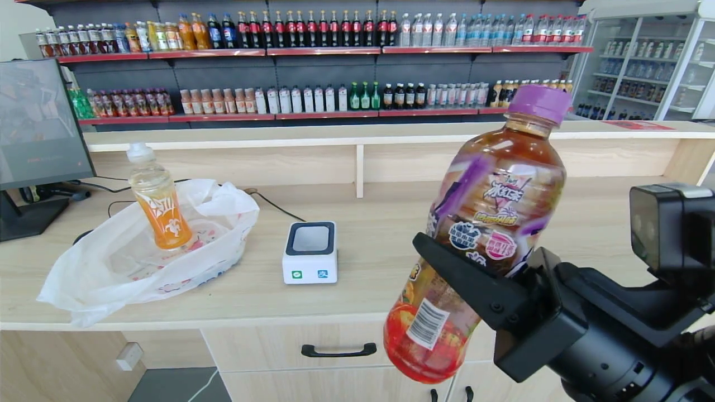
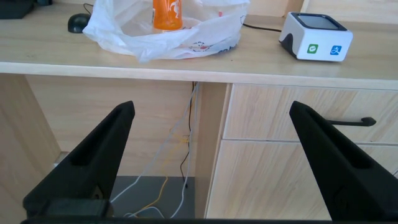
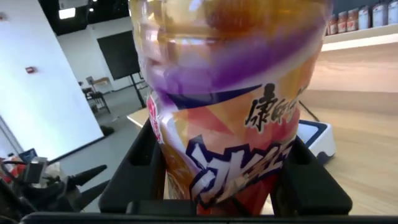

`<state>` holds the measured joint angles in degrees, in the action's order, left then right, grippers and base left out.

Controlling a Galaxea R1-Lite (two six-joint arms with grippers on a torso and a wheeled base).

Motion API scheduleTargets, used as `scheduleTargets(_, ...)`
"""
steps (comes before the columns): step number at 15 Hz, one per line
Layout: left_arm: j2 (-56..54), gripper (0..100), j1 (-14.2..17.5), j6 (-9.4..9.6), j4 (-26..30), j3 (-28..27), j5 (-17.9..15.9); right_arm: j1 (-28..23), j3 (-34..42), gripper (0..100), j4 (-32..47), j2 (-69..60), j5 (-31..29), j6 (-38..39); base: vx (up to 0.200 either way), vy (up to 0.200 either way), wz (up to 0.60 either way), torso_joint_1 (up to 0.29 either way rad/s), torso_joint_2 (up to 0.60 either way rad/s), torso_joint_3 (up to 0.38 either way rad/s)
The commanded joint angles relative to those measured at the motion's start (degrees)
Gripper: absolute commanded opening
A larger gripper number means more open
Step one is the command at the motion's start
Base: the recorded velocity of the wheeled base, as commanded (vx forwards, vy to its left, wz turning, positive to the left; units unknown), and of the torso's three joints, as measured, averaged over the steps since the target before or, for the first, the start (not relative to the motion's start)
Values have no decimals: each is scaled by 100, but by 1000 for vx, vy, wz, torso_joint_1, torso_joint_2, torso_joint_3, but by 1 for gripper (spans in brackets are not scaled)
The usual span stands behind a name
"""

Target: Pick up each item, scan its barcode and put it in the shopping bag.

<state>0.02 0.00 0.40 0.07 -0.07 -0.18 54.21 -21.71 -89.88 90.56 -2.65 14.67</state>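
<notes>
Right end effector (image 1: 453,267), lower right in the head view, is clenched around a tilted clear plastic bottle with purple cap (image 1: 503,184), held in the air to the right of the white square barcode scanner (image 1: 310,252) on the light wooden surface (image 1: 374,234). At centre left, an orange drink bottle (image 1: 159,204) stands upright in the crumpled white plastic shopping bag (image 1: 95,273). Left end effector (image 2: 211,121) hangs released and empty, facing the cabinet front under the surface.

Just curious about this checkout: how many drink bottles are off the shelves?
2. The orange bottle stands in the shopping bag on the counter; the purple-capped bottle is held tilted in the right gripper. None seems hidden.
</notes>
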Motion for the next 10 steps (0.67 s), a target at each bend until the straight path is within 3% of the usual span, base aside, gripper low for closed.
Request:
scheduleTargets(1, -2, 100, 0, 4, 1, 7, 1, -236, 53, 0, -12, -30, -26, -262, 0, 0, 0, 0, 0, 0)
scheduleTargets(6, -2, 100, 0, 4, 1, -1, 1, -1255, 739, 0, -12, -12, -26, -1862, 0, 0, 0, 0, 0, 0)
scheduleTargets(10, -2, 100, 0, -5, 1, -1, 1, -1730, 1055, 0, -12, 14, -17, -2055, 0, 0, 0, 0, 0, 0)
